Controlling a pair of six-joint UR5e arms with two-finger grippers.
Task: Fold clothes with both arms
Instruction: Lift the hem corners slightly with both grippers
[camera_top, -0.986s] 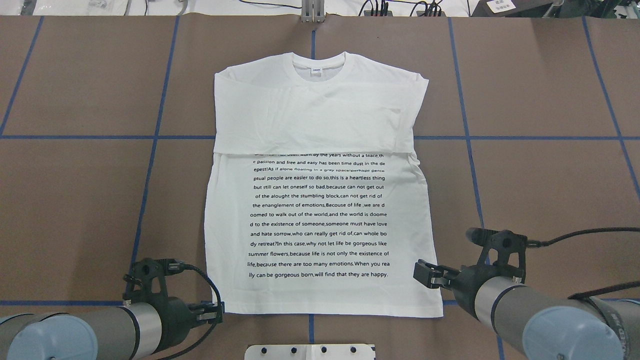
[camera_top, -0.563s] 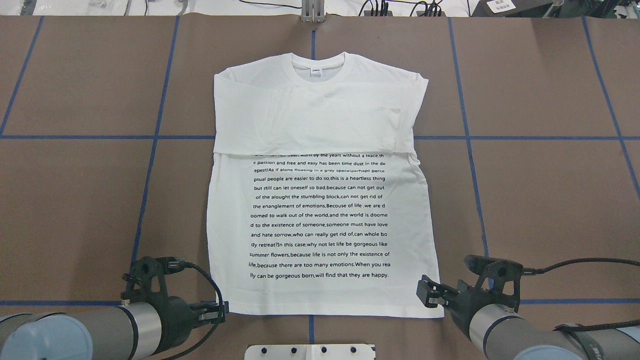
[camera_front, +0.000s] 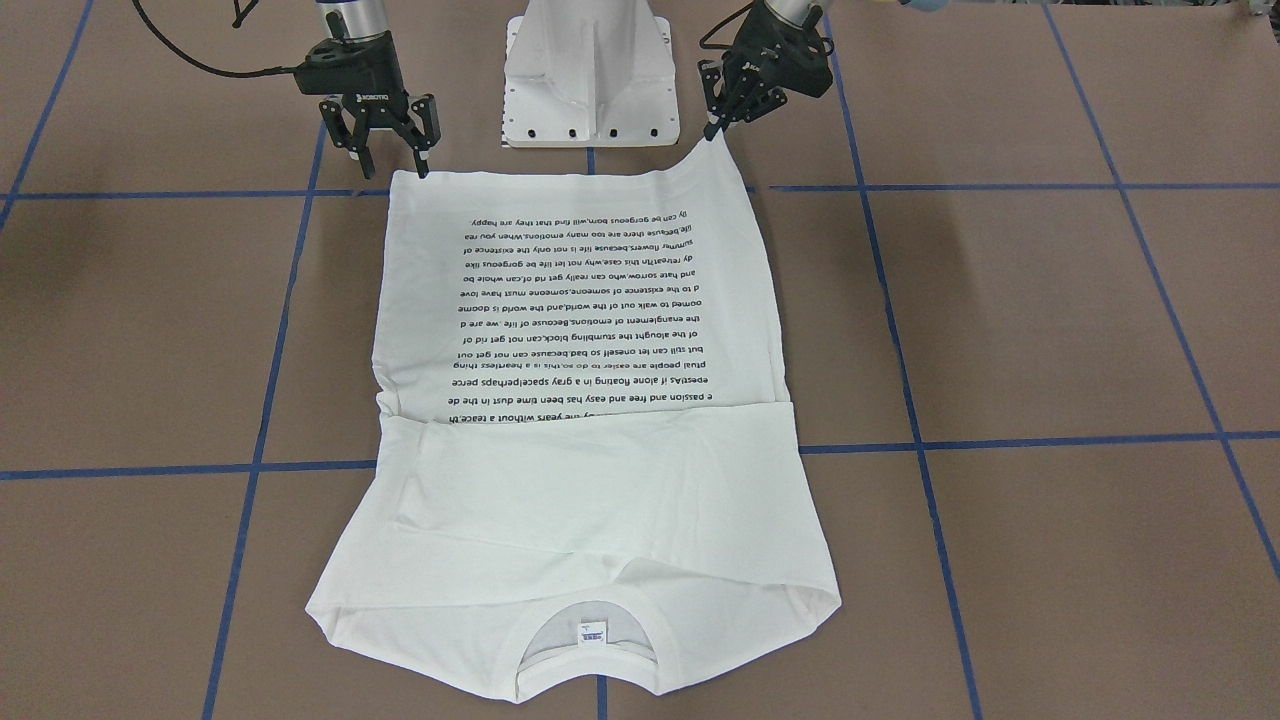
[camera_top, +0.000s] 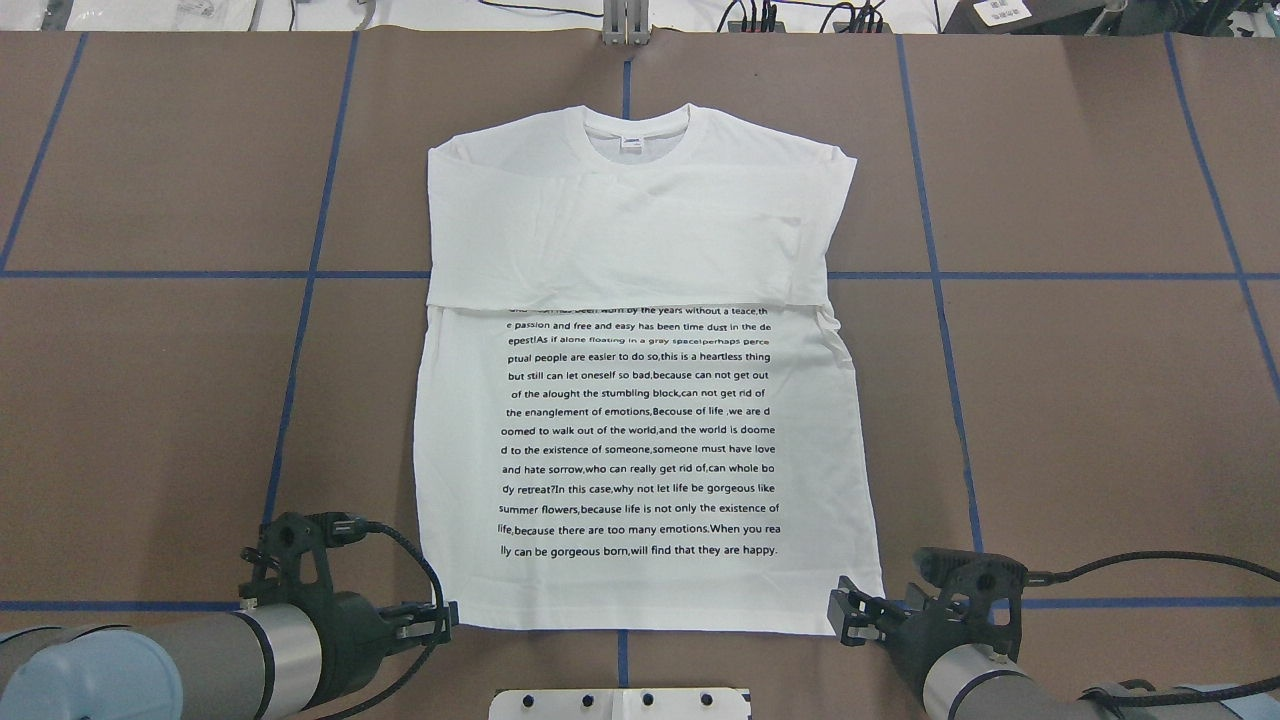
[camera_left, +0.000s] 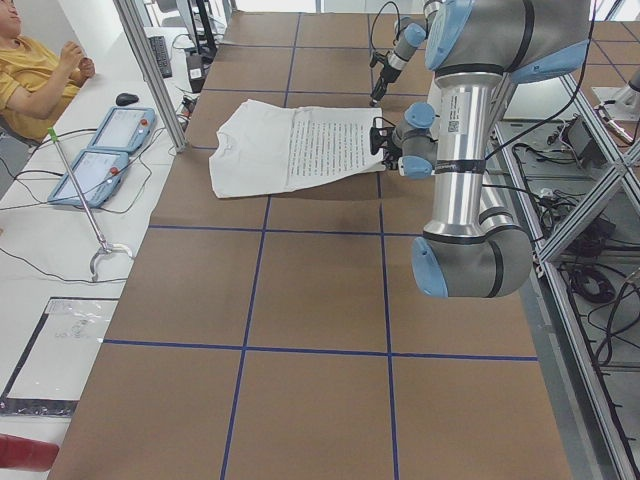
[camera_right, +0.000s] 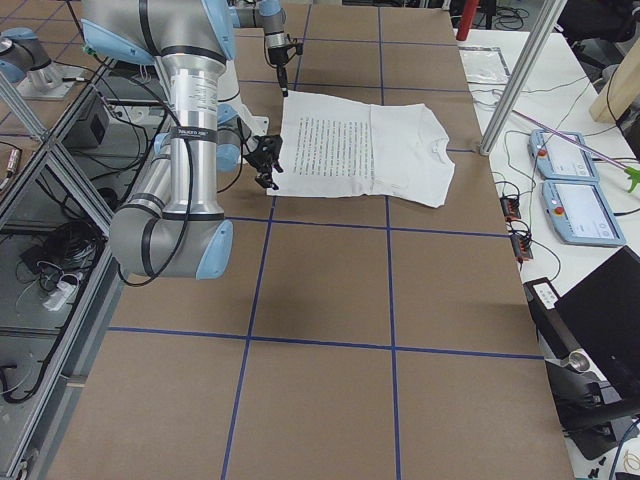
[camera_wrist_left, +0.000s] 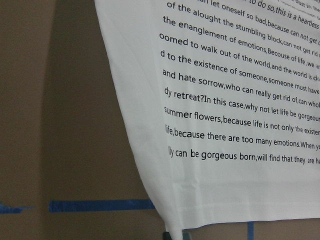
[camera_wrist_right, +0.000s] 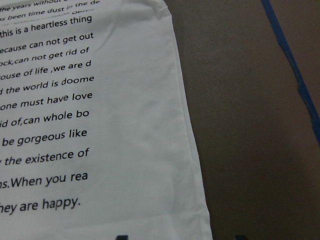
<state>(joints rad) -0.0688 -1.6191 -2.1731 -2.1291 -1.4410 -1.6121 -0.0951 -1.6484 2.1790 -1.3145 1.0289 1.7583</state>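
With my left gripper I am pinching one hem corner of the white long-sleeved T-shirt, and I am holding this corner a little lifted, in a point. My right gripper is hanging with its fingers spread apart, low over the other hem corner. The T-shirt is lying flat on the brown table, with the collar far from me, the sleeves folded across the chest and the text block facing up.
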